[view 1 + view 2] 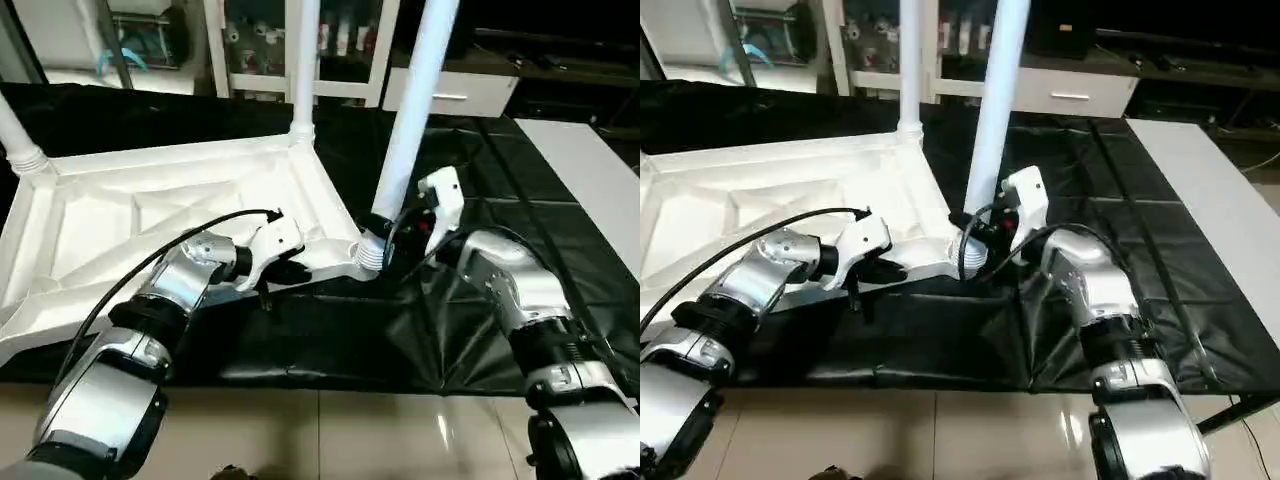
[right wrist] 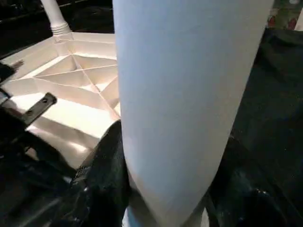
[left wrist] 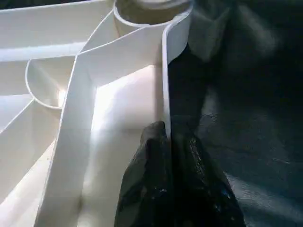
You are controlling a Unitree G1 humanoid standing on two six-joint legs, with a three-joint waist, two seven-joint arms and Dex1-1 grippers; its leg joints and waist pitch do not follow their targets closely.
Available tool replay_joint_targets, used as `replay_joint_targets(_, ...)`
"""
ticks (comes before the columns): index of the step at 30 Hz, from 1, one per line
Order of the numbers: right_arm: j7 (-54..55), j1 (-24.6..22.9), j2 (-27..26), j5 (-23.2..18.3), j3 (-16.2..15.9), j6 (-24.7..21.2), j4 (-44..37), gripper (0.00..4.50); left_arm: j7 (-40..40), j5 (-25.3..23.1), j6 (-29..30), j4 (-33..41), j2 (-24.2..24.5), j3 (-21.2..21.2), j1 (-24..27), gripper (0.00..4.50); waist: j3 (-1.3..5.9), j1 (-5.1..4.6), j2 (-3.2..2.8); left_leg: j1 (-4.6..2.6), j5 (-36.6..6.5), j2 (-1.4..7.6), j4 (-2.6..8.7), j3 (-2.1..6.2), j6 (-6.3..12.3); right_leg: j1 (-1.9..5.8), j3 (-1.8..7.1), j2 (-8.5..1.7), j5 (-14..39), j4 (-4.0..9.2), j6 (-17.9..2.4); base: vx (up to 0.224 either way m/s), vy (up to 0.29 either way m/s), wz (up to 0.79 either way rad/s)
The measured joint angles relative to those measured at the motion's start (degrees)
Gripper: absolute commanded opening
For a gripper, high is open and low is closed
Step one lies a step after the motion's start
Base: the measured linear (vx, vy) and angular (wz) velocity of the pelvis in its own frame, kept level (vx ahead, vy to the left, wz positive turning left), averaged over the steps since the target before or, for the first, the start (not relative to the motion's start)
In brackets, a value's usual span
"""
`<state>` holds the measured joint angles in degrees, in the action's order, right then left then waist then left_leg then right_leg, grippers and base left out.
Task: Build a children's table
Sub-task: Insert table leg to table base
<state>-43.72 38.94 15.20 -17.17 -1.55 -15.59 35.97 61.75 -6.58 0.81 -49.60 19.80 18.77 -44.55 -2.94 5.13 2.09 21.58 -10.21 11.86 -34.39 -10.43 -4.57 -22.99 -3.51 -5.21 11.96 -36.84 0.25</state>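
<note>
White plastic, light and stiff by the look of it: the table top [image 1: 180, 215] lies ribbed side up on the black-draped work table [image 1: 330, 340]. At its near edge the left gripper [image 3: 168, 142] pinches the thin rim wall, a sensible hold. Beside the near corner socket [image 1: 368, 252], the right gripper [image 2: 165, 189] clasps the smooth, likely slippery leg [image 1: 410, 120] low down.

Table top [image 1: 150, 215] lies ribs-up on black cloth [image 1: 330, 340]. Left gripper [image 1: 285, 268] is pinched on its near rim; right gripper [image 1: 385, 235] clasps the tilted leg [image 1: 415, 110] at the near corner socket [image 1: 368, 255]
</note>
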Motion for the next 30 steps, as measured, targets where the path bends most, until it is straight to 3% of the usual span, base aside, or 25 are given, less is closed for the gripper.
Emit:
replay_joint_targets(5, -1.39, -0.01, -0.32, -0.19, -0.10, -0.96, -0.23, 1.86, 3.30, 0.08, 0.46, 4.52, 0.85, 0.29, 2.59, 0.00, 0.01, 0.16, 0.00, -0.23, 0.00, 0.00, 0.08, -0.02, -0.01, 0.22, 0.00, 0.00, 0.01, 0.05, 0.00, 0.000, 0.000, 0.00)
replay_joint_targets(12, -5.58, -0.79, 2.03, 0.54, -2.93, -4.35, -2.13, 1.86, 3.24, 0.05, 0.27, 4.93, 1.29, 0.38, 3.35, 0.00, 0.01, -0.02, 0.01, -0.74, 0.00, 0.00, 0.19, -0.01, -0.04, 0.74, 0.00, 0.00, 0.02, 0.18, 0.02, 0.000, 0.000, 0.00)
replay_joint_targets(18, -6.04, -0.43, 2.05, 1.31, -3.03, -4.57, -1.94, 1.86, 3.11, -0.33, 0.73, 7.18, 1.63, 0.39, 4.43, 0.00, 0.04, -0.06, 0.04, -0.75, 0.00, 0.00, 0.31, -0.02, -0.04, 0.76, -0.01, 0.01, 0.02, 0.33, 0.03, 0.000, 0.000, 0.00)
replay_joint_targets(30, -6.31, 4.23, 0.55, 1.71, -2.35, -5.44, 6.08, 1.86, 3.75, -0.34, 2.05, 8.92, 2.28, 0.40, 5.28, 0.00, 0.29, -0.17, -0.08, -0.84, 0.00, 0.01, 0.61, -0.04, -0.05, 0.85, -0.06, 0.04, 0.02, 0.60, 0.02, 0.000, 0.000, 0.00)
